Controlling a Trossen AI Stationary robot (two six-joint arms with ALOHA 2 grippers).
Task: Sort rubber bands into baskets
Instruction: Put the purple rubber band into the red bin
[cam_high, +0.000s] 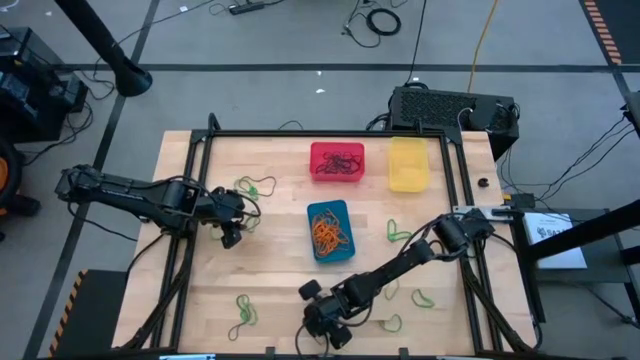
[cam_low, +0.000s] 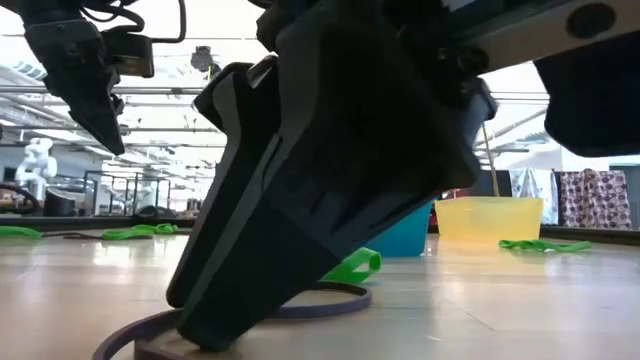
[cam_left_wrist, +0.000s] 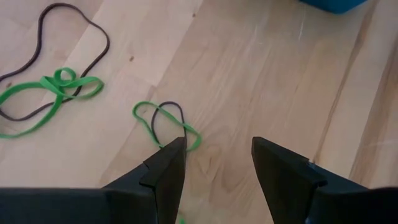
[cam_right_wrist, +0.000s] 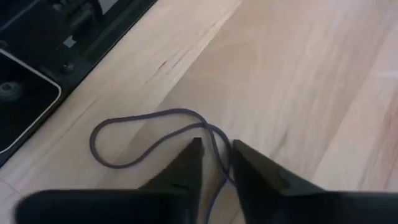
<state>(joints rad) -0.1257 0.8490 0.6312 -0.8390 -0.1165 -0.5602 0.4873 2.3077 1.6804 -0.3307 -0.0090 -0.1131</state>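
Observation:
Three baskets stand mid-table: red (cam_high: 337, 162) holding dark bands, yellow (cam_high: 408, 163), and blue (cam_high: 330, 230) holding orange bands. My right gripper (cam_right_wrist: 216, 152) is down at the table near the front edge (cam_high: 325, 320). Its fingers are a narrow gap apart, on either side of two strands of a dark rubber band (cam_right_wrist: 143, 134) that lies flat on the wood (cam_low: 330, 300). My left gripper (cam_left_wrist: 217, 162) is open and empty, raised above the table left of the blue basket (cam_high: 232, 225), over a small green and dark band pair (cam_left_wrist: 168, 121). My right gripper comes from above, slanting down, with its fingertips (cam_right_wrist: 193, 158) at the table and the dark band's crossing strands (cam_right_wrist: 217, 140) between them. I cannot tell whether the fingers touch the band. The band lies slack on the wood.
Loose green bands lie at the left (cam_high: 255, 187), right of the blue basket (cam_high: 398, 232), and near the front (cam_high: 243, 312) (cam_high: 423, 298). A green and dark tangle (cam_left_wrist: 50, 93) lies beyond the left gripper. A black frame rail (cam_high: 300, 135) borders the table.

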